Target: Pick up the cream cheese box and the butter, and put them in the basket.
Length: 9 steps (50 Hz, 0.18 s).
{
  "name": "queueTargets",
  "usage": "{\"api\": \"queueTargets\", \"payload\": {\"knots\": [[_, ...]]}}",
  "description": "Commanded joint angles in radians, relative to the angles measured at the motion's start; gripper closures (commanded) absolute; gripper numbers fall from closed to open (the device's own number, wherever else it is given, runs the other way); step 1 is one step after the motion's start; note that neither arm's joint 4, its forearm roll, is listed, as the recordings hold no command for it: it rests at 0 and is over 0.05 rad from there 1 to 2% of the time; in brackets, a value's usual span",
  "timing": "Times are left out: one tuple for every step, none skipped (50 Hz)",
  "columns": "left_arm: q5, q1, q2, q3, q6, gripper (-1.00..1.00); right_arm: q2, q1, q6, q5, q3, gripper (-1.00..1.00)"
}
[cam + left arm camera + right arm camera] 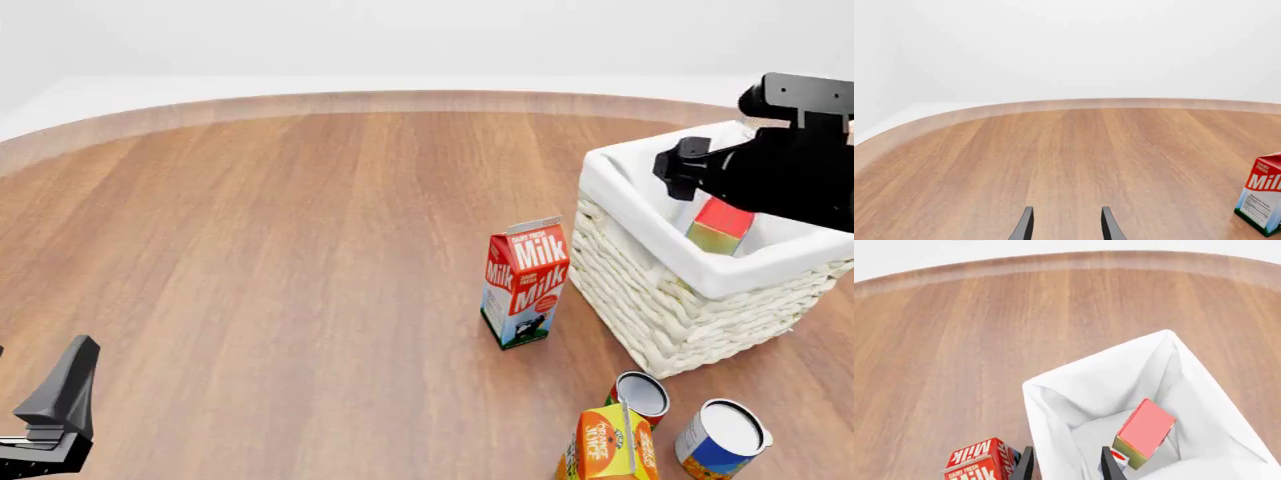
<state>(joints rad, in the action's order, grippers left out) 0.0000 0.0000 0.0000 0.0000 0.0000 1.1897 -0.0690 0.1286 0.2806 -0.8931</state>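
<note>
Hovering over the basket (667, 300), the right pincer (1067, 465) has its fingers parted with nothing between them; a bit of white and blue, perhaps the cream cheese box (1111, 464), shows just behind one fingertip, too little to be sure. Inside the white liner the butter (721, 226) leans tilted on end against the wall. Just beside the basket on the worktop (294, 250) stands the milk carton (525, 283), with an orange juice carton (607, 445) and two cans (721, 437) nearer. Well apart, the left pincer (1066, 225) hangs low, fingers spread and empty.
</note>
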Motion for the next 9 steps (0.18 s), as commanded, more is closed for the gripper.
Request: {"api": "queueTargets", "payload": {"knots": [[0.000, 0.000, 0.000, 0.000, 0.000, -1.00, -0.052, -0.031, -0.016, 0.048, -0.019, -1.00], [0.000, 0.000, 0.000, 0.000, 0.000, -1.00, -0.058, -0.036, -0.015, 0.054, -0.023, -1.00], [0.000, 0.000, 0.000, 0.000, 0.000, -1.00, -0.063, -0.037, -0.018, 0.061, -0.028, -1.00], [0.000, 0.000, 0.000, 0.000, 0.000, -1.00, -0.073, -0.043, -0.021, 0.078, -0.042, -1.00], [0.000, 0.000, 0.000, 0.000, 0.000, -1.00, -0.080, -0.049, -0.022, 0.097, -0.057, -1.00], [0.000, 0.000, 0.000, 0.000, 0.000, -1.00, -0.092, -0.049, -0.035, 0.112, -0.074, -1.00], [0.000, 0.000, 0.000, 0.000, 0.000, -1.00, -0.108, -0.054, -0.044, 0.114, -0.073, -1.00], [0.000, 0.000, 0.000, 0.000, 0.000, -1.00, -0.124, -0.060, -0.046, 0.126, -0.083, -1.00], [0.000, 0.000, 0.000, 0.000, 0.000, -1.00, -0.138, -0.066, -0.048, 0.154, -0.113, -1.00]]}}
